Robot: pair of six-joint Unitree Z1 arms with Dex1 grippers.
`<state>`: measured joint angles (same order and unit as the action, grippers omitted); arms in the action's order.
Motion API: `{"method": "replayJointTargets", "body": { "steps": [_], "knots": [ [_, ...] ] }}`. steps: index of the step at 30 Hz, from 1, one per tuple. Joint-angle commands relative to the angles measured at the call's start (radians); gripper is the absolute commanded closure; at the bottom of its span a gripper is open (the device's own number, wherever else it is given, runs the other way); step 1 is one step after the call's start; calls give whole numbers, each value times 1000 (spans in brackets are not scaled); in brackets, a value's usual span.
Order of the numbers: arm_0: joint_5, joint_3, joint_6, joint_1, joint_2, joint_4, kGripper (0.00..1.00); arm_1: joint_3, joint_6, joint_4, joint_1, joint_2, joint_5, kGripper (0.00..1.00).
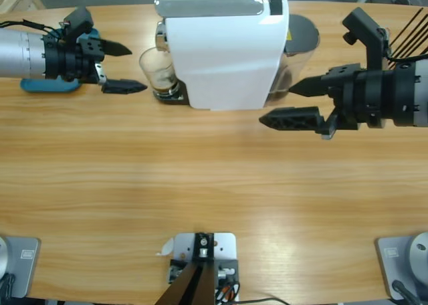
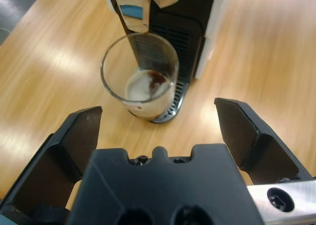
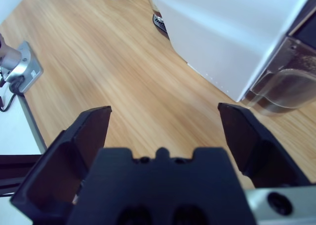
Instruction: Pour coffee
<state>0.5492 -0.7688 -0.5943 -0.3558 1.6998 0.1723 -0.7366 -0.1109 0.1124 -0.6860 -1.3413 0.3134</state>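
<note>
The coffee [image 2: 157, 78] is only a shallow pool topped with pale foam at the bottom of a clear glass [image 2: 139, 77], and that glass stands on the drip tray [image 2: 174, 102] of the white coffee machine [image 1: 224, 51], directly under its spout, which is why it sits tucked so close against the machine's left face. In the high view the glass [image 1: 157, 69] is at the far left-centre of the surface [image 1: 200, 171], touching nothing but the tray. My left gripper [image 1: 124, 67] comes in from the left edge, level with the glass and just beside it, with its 2 jaws spread wide and empty; along my left wrist view the glass stands centred between them, so I judge I am lined up to close around it and lift it clear of the spout before any pouring. My right gripper [image 1: 294, 104] hangs at the right of the machine, near its front corner, jaws likewise apart and holding nothing; its wrist view looks along the machine's white side wall and the smoky grey tank [image 3: 281, 89] behind. A blue object [image 1: 50, 85] lies under my left arm at the far left; I cannot tell what it is. I see no second cup to receive the pour.
</note>
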Motion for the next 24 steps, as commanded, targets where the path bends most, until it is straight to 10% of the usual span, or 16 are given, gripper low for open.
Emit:
{"method": "replayJointTargets", "body": {
  "steps": [1, 24],
  "knots": [
    [47, -29, -42, 6, 102, 16, 13, 3, 0, -9, -12, -42, 18, 0],
    [69, -112, -68, 6, 198, 21, 13, -2, 2, -36, -12, -93, 24, 0]
  ]
}}
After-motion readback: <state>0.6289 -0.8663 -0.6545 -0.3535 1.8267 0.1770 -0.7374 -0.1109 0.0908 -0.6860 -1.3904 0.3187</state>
